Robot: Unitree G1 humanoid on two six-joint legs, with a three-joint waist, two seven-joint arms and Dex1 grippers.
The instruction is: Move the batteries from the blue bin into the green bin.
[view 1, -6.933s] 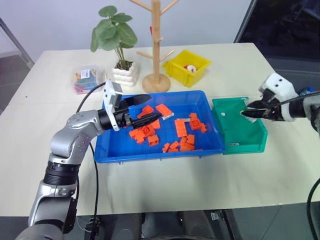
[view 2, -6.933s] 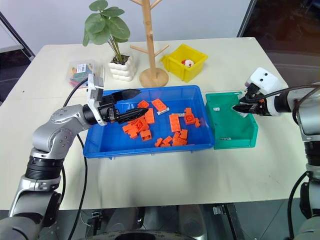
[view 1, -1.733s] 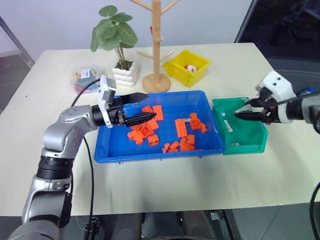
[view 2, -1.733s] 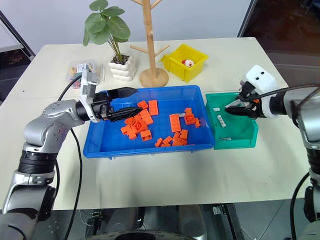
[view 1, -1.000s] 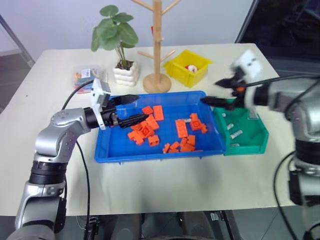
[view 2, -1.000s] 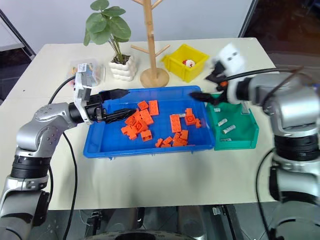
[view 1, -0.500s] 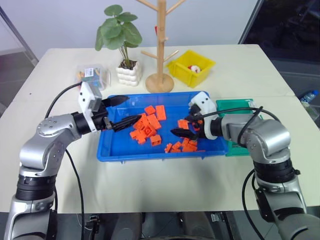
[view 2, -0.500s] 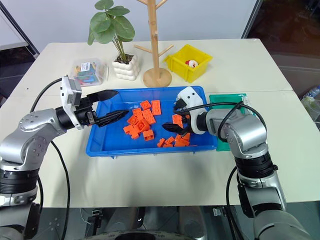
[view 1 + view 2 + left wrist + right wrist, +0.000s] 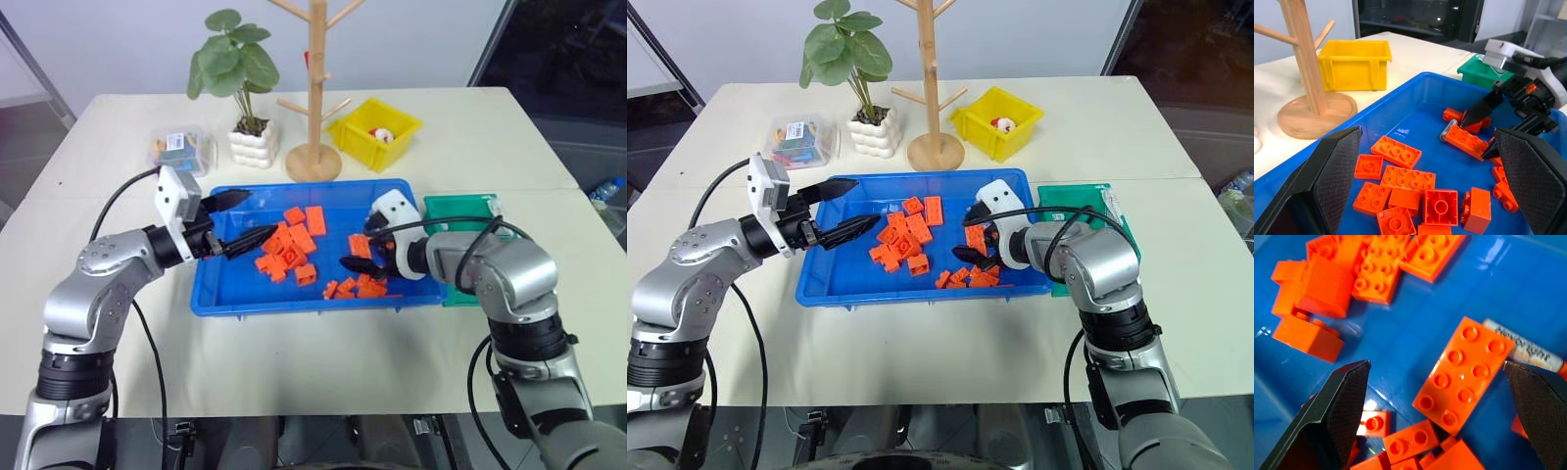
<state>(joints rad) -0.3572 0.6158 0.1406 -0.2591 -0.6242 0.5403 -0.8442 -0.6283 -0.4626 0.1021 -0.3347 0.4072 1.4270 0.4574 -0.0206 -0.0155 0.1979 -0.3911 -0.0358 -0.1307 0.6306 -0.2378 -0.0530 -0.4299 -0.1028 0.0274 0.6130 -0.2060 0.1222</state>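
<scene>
Right wrist view looks straight down into the large shallow bright-blue plastic bin (image 9: pixel 1415 328), where the right gripper (image 9: pixel 1444 431) hangs with its two black fingers spread wide, pinching nothing. Between and just ahead of those fingers lies a flat orange studded plastic plate (image 9: pixel 1462 374), and a thin silvery-grey cylindrical battery (image 9: pixel 1523 350) with printed lettering lies touching the plate's far edge, partly tucked behind it. Smaller orange plastic blocks (image 9: pixel 1327 289) are scattered around the bin floor.

From the head cameras, the right gripper sits low over the right part of the blue bin, among the orange blocks, close to the bin's right wall. The smaller deep green plastic bin (image 9: pixel 470 211) stands just beside that wall, largely hidden behind the right arm.

The left gripper (image 9: pixel 245 220) hovers over the left end of the blue bin, its fingers also spread apart and empty, well apart from the battery, which in the left wrist view lies beside an orange block under the right gripper's fingertips.
</scene>
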